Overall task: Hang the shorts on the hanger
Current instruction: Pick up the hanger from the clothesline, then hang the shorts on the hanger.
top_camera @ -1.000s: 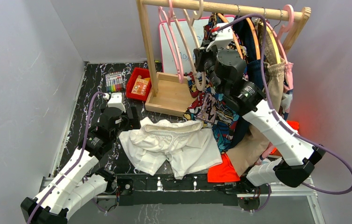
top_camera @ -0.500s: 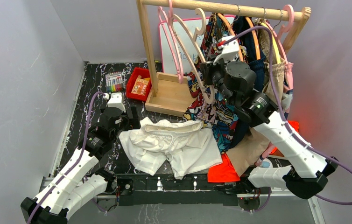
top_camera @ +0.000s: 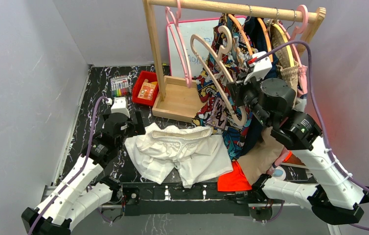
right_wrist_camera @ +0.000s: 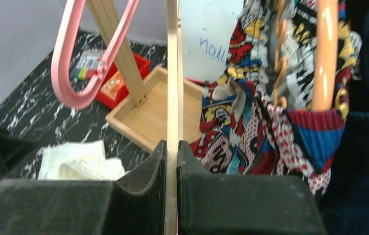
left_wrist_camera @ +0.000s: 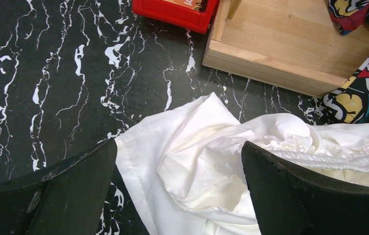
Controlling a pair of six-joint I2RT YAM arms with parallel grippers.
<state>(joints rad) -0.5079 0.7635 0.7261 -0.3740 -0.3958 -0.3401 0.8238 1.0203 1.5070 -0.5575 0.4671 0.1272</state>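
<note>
The white shorts [top_camera: 182,152] lie crumpled on the black marble table, waistband toward the rack. My left gripper [top_camera: 136,122] is open at their left edge. In the left wrist view the two fingers [left_wrist_camera: 65,191] stand wide apart, with the shorts' leg and waistband [left_wrist_camera: 207,166] between them; nothing is gripped. My right gripper [top_camera: 235,93] is shut on a thin bar of the cream hanger [top_camera: 228,38], holding it tilted in the air in front of the rack, off the rod. The right wrist view shows the bar [right_wrist_camera: 172,73] pinched between the gripper's jaws [right_wrist_camera: 172,147], with the shorts [right_wrist_camera: 80,159] below left.
The wooden rack [top_camera: 155,49] stands at the back on its tray base [top_camera: 180,100], with pink hangers [top_camera: 175,29], wooden hangers and a comic-print garment [top_camera: 221,117]. A red bin [top_camera: 146,88] and markers [top_camera: 120,86] sit left. Tan shorts [top_camera: 263,152] and an orange cloth [top_camera: 234,178] lie right.
My right arm has carried the cream hanger off the rod, to the right and toward the front. The left arm and the shorts have not moved.
</note>
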